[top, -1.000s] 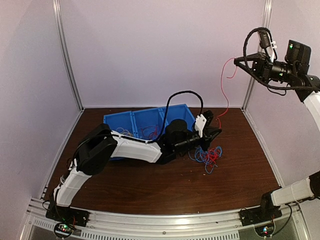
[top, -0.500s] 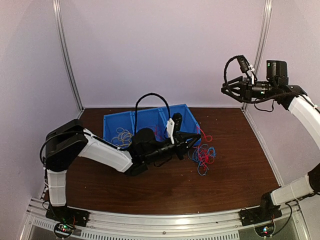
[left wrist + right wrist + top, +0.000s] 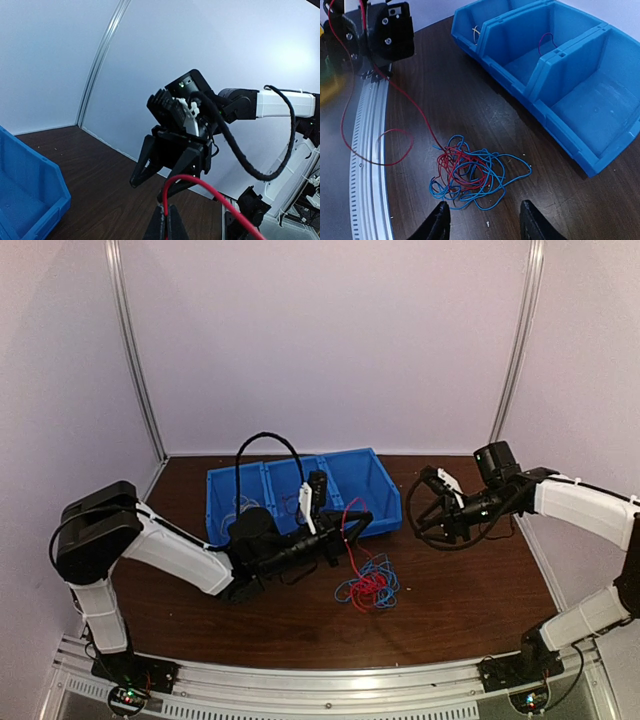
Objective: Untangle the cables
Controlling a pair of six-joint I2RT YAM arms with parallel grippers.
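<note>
Cables: thin red and blue wires [image 3: 467,172] knotted into one loose bunch on the dark wooden table [image 3: 520,130], lower centre of the right wrist view, just in front of the blue plastic three-compartment bin [image 3: 580,95].
Left gripper [image 3: 167,216]: fingers pressed together on a single red strand [image 3: 187,179], bottom centre of the left wrist view.
Right gripper [image 3: 485,210]: fingers apart with nothing between them, hovering well above the table to the right of the bunch.
Strand path: from the left gripper at the upper left of the right wrist view it drops into the bunch, and a slack loop hangs in the air at the left edge.
Bin: a yellow wire [image 3: 477,32] in the far compartment, a dark reddish one [image 3: 547,40] in the middle; none seen in the nearest.
Risk, drag: a pull on the red strand likely hauls the whole bunch along, since nothing pins it.
Risk, bad pinch: if the right fingers close on several wires at once, red included, the knot probably tightens.
Risk, slip: so thin a strand may slide out of the pinch.
Risk, snag: the slack loop could catch in the bunch.
</note>
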